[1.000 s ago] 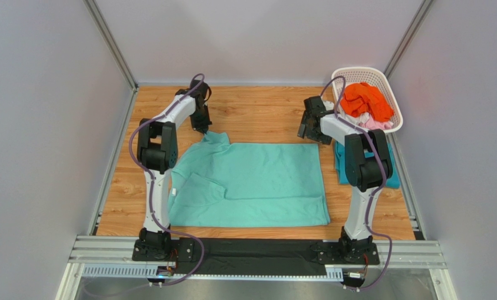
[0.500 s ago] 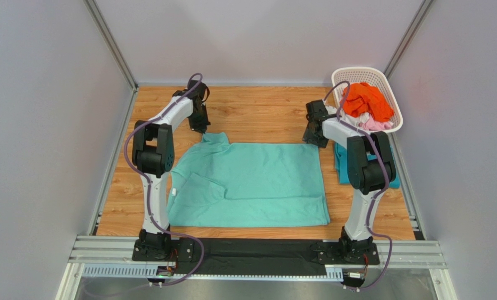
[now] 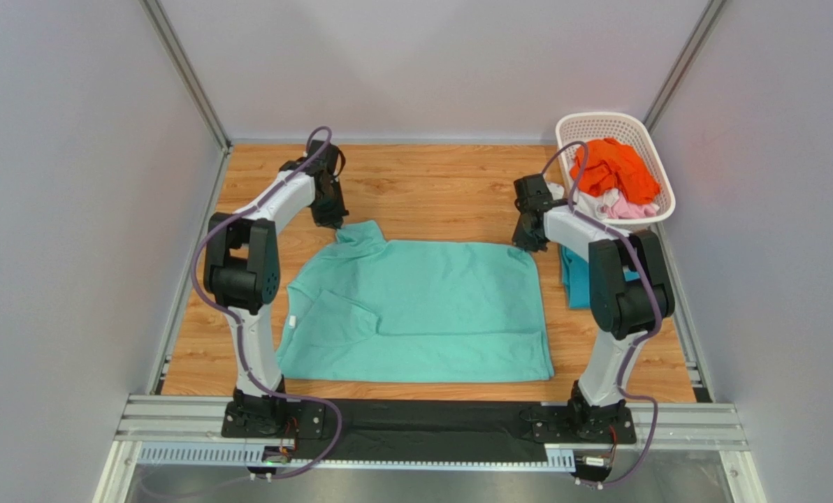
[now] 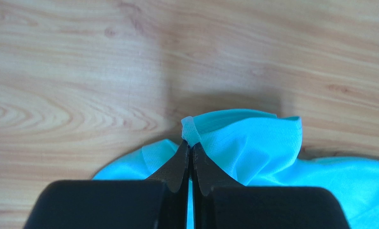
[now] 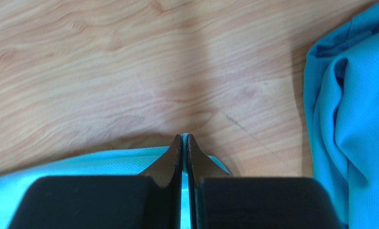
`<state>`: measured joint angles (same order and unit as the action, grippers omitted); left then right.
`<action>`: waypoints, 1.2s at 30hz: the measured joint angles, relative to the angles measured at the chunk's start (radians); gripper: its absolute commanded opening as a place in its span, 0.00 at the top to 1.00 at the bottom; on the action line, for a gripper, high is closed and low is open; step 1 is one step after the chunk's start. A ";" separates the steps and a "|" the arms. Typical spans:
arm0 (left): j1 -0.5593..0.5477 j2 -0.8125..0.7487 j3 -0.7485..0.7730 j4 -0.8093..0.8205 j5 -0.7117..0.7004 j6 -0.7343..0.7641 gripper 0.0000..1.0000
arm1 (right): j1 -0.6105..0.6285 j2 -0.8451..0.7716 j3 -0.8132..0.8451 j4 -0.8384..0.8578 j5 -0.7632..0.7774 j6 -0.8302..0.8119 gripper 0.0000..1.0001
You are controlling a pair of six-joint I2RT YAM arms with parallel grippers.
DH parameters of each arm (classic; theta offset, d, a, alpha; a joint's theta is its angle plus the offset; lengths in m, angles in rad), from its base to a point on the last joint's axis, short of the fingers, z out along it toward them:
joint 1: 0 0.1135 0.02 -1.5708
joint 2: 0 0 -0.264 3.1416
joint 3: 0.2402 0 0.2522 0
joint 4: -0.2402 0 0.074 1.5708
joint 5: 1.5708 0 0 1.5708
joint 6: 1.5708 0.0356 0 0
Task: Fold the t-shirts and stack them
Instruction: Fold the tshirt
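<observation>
A mint green t-shirt [image 3: 421, 309] lies spread flat across the middle of the wooden table. My left gripper [image 3: 337, 225] is shut on its far left corner, and the cloth [image 4: 244, 138] bunches up at the black fingertips [image 4: 181, 160]. At the far right corner of the same shirt [image 5: 81, 164] my right gripper [image 3: 526, 243] is shut, with a thin fold of cloth between its pads. A darker teal t-shirt [image 3: 575, 278], also seen as teal cloth [image 5: 349, 119], lies folded beside the right arm. Orange [image 3: 610, 168], pink and white tees fill the basket.
A white lattice basket [image 3: 633, 131] stands at the far right corner of the table. Grey walls close in the left, back and right sides. A metal rail with the arm bases [image 3: 431, 419] runs along the near edge.
My right gripper has moved to the shirt's far right corner and shut on it. The left gripper stays shut on the far left corner, its arm shifted slightly left.
</observation>
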<state>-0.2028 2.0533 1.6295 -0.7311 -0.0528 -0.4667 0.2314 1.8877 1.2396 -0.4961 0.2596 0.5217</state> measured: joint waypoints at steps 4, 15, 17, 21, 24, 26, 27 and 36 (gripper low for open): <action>-0.005 -0.091 -0.120 0.041 0.000 -0.018 1.00 | 0.029 -0.093 -0.058 0.000 -0.002 -0.015 1.00; -0.024 -0.367 -0.380 0.106 -0.004 -0.055 1.00 | 0.056 -0.338 -0.243 0.005 -0.053 -0.031 1.00; -0.030 -0.424 -0.425 0.119 -0.008 -0.059 1.00 | 0.056 -0.381 -0.275 0.002 -0.063 -0.031 1.00; -0.039 -0.542 -0.521 0.130 -0.019 -0.060 1.00 | 0.060 -0.479 -0.332 -0.003 -0.081 -0.034 1.00; -0.041 -0.628 -0.585 0.138 -0.028 -0.059 1.00 | 0.061 -0.551 -0.375 -0.009 -0.089 -0.037 1.00; -0.045 -0.684 -0.620 0.138 -0.032 -0.059 1.00 | 0.063 -0.594 -0.403 -0.017 -0.088 -0.038 1.00; -0.045 -0.709 -0.633 0.137 -0.035 -0.059 1.00 | 0.063 -0.614 -0.416 -0.023 -0.089 -0.039 1.00; -0.064 -0.915 -0.759 0.129 -0.042 -0.090 1.00 | 0.063 -0.695 -0.459 -0.067 -0.095 -0.045 1.00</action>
<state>-0.2672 1.1385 0.8707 -0.6025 -0.0944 -0.5564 0.2943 1.1927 0.7803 -0.5629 0.1642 0.4763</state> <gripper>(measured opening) 0.008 0.014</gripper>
